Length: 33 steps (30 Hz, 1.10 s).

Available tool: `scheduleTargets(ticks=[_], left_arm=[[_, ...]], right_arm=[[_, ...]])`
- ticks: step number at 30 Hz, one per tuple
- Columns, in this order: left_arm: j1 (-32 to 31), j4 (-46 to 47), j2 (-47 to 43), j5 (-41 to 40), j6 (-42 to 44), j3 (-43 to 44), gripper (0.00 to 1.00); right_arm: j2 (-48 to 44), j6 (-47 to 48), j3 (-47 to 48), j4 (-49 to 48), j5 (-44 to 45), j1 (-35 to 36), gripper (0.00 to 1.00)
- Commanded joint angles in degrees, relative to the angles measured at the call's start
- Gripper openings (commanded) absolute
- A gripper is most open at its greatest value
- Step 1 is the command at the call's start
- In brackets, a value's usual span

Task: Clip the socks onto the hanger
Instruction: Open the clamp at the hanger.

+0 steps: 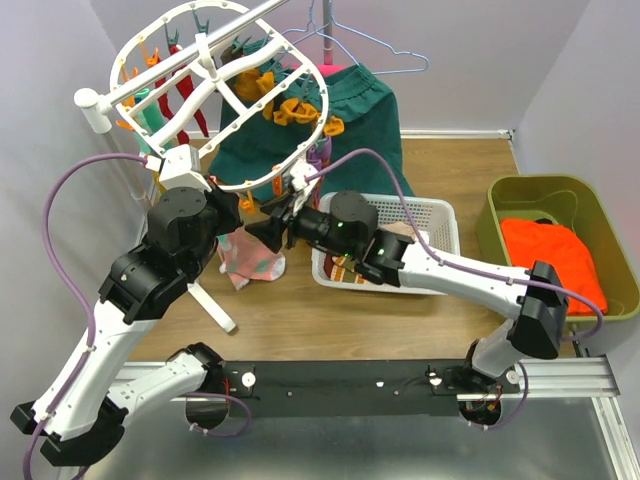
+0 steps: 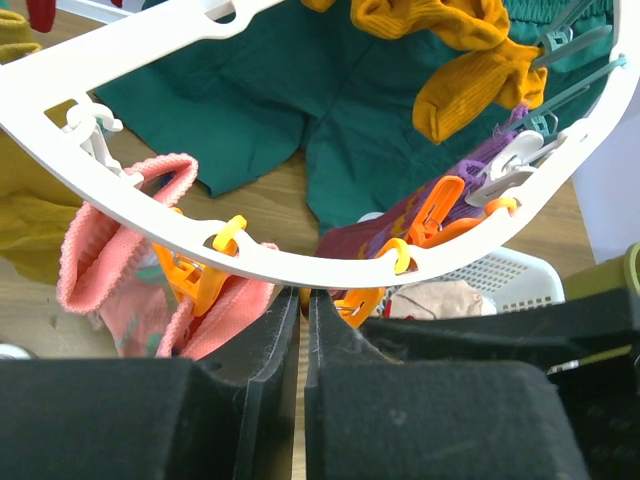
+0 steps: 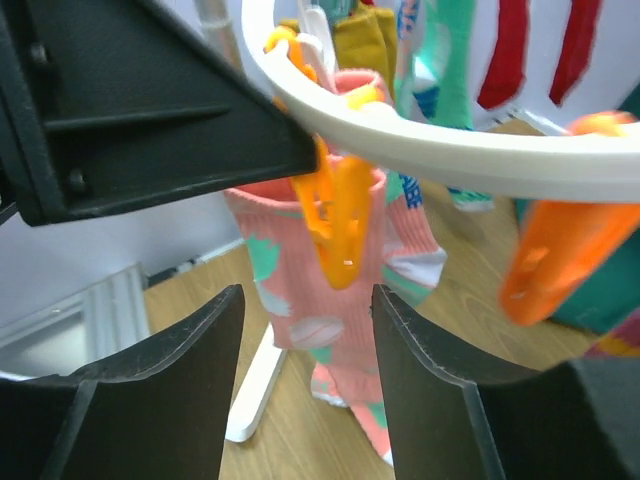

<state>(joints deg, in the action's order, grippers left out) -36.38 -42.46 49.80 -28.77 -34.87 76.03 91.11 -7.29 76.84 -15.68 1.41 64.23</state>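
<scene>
The hanger [image 1: 322, 95] is a white oval frame tilted on a stand, with socks clipped round it. A pink and teal sock [image 1: 250, 262] hangs from an orange clip [image 3: 340, 225] on the near rim [image 2: 300, 262]. My left gripper [image 1: 238, 210] is shut just under that rim, its tips [image 2: 303, 295] beside the pink sock [image 2: 110, 270]; a bit of an orange clip shows between the jaws. My right gripper [image 1: 268, 232] is open, and the pink sock [image 3: 290, 260] hangs beyond the gap between its tips [image 3: 306, 292], apart from both fingers. Mustard socks [image 2: 470, 60] and red socks [image 3: 510, 50] hang farther round.
A white mesh basket [image 1: 440, 215] holding more socks sits under my right arm. A green bin [image 1: 590, 195] with an orange cloth [image 1: 550, 250] stands at the right. A dark green garment [image 1: 360, 110] and wire hangers [image 1: 370, 40] hang behind. The stand's white foot [image 3: 255, 385] lies on the floor.
</scene>
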Motion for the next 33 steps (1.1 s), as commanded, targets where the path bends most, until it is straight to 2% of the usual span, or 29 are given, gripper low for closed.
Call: scheduleTargets(ticks=[1,6,13,28,31,33], left_arm=[[-0.01,1.94,-0.76,-2.25,1.03,0.17,0.13],[0.08,2.29,-0.76,-1.28,0.95,0.7,0.13],[0.0,2.29,-1.2,-1.11,0.86,1.4,0.13],[-0.01,3.69,-2.6,-0.05,0.24,0.53,0.13],[0.0,3.87,-2.87,-0.05,0.07,0.35,0.12],[-0.01,3.87,-2.96,-0.14,0.16,0.35,0.12]], right_arm=[[-2.87,-5.53,-3.71,-7.16,-16.42,-6.48,0.62],[-1.64,-6.33,-4.24,-12.17,-26.26,-9.46,0.62],[1.61,-7.74,-1.96,-15.69,-34.71,-11.14,0.62],[7.15,-8.71,4.88,-13.5,-33.31,-11.76,0.6],[8.29,-8.79,5.78,-13.58,-34.01,-11.67,0.55],[8.99,-9.06,6.65,-13.67,-34.98,-11.67,0.48]])
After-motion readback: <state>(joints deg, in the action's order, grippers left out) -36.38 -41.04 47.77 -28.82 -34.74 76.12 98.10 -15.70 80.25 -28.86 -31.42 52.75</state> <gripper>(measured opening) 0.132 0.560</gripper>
